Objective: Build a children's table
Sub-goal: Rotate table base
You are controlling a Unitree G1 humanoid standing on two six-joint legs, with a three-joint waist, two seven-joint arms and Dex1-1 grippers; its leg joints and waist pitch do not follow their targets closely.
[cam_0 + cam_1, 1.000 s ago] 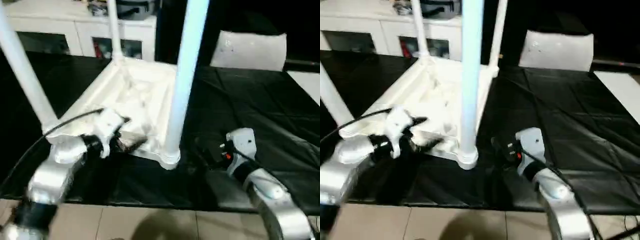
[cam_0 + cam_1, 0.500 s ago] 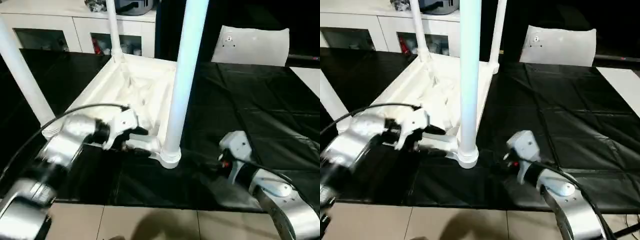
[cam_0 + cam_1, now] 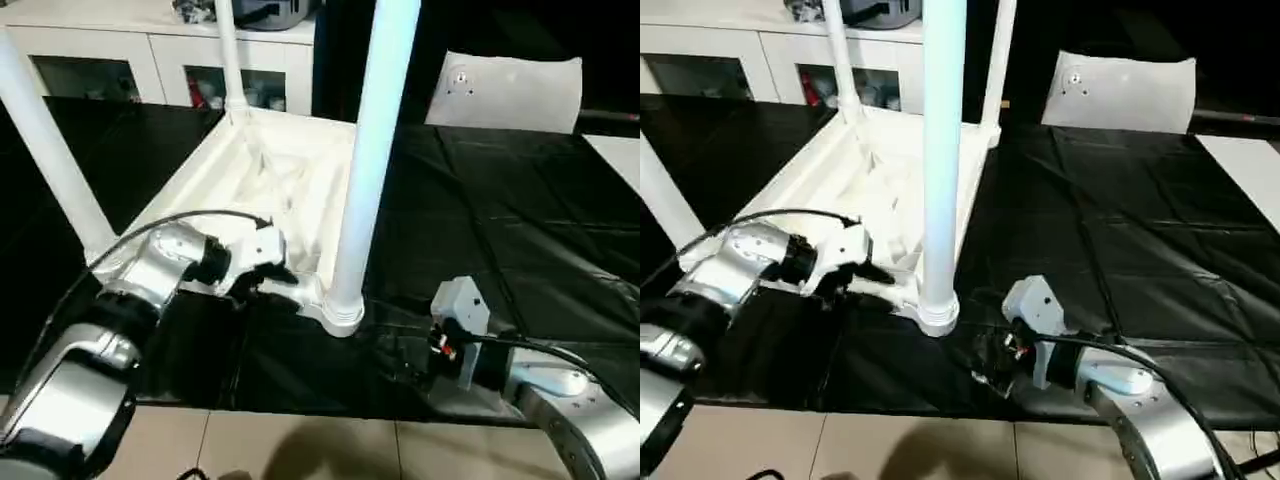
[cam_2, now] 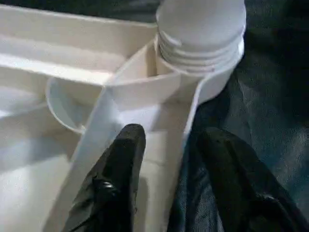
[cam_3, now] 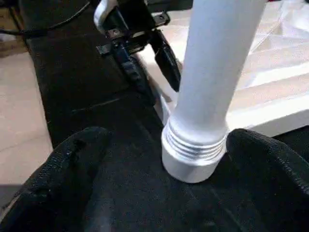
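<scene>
- The children's table (image 3: pixel 270 175) lies inverted on the black-draped counter (image 3: pixel 500 230), so its legs stand upward.
- Left pincer (image 4: pixel 166 159) straddles the rim wall beside the near corner leg (image 3: pixel 365 150), seemingly steadying it; whether clamped is unclear.
- Right pincer (image 5: pixel 164 145) is spread wide around that leg's base, empty.
- Leg tops are cut off.

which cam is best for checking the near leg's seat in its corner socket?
Right wrist view: the near leg and its ribbed collar in the corner socket sit close, side-on. Left wrist view shows the joint from inside the tabletop rim; head views show it small.
</scene>
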